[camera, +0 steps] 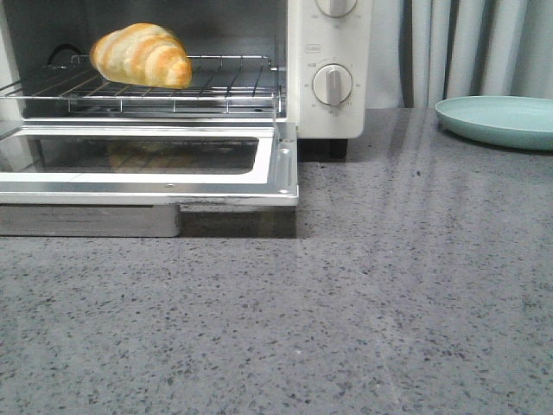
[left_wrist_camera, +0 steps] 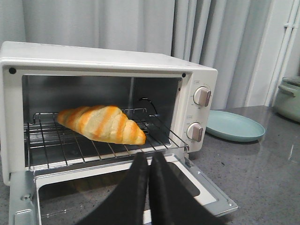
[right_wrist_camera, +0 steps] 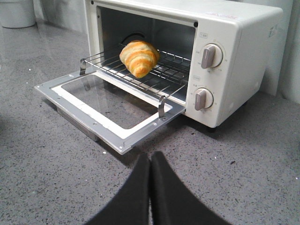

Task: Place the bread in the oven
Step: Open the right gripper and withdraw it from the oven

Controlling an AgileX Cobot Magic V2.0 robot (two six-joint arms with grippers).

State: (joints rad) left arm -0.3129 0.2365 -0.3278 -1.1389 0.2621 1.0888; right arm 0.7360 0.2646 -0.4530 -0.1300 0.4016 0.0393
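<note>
The bread (camera: 143,55), a golden-orange roll with pale stripes, lies on the wire rack (camera: 216,86) inside the cream-white oven (camera: 328,112); it also shows in the left wrist view (left_wrist_camera: 101,123) and the right wrist view (right_wrist_camera: 138,58). The oven's glass door (camera: 147,164) hangs open, flat toward the front. My left gripper (left_wrist_camera: 149,157) is shut and empty, above the open door, short of the bread. My right gripper (right_wrist_camera: 150,158) is shut and empty over the counter, in front of the door's corner. Neither gripper shows in the front view.
A round pale teal plate (camera: 501,119) sits on the grey speckled counter (camera: 346,303) to the right of the oven, also seen in the left wrist view (left_wrist_camera: 234,125). A pale green pot (left_wrist_camera: 289,98) stands further right. Grey curtains hang behind.
</note>
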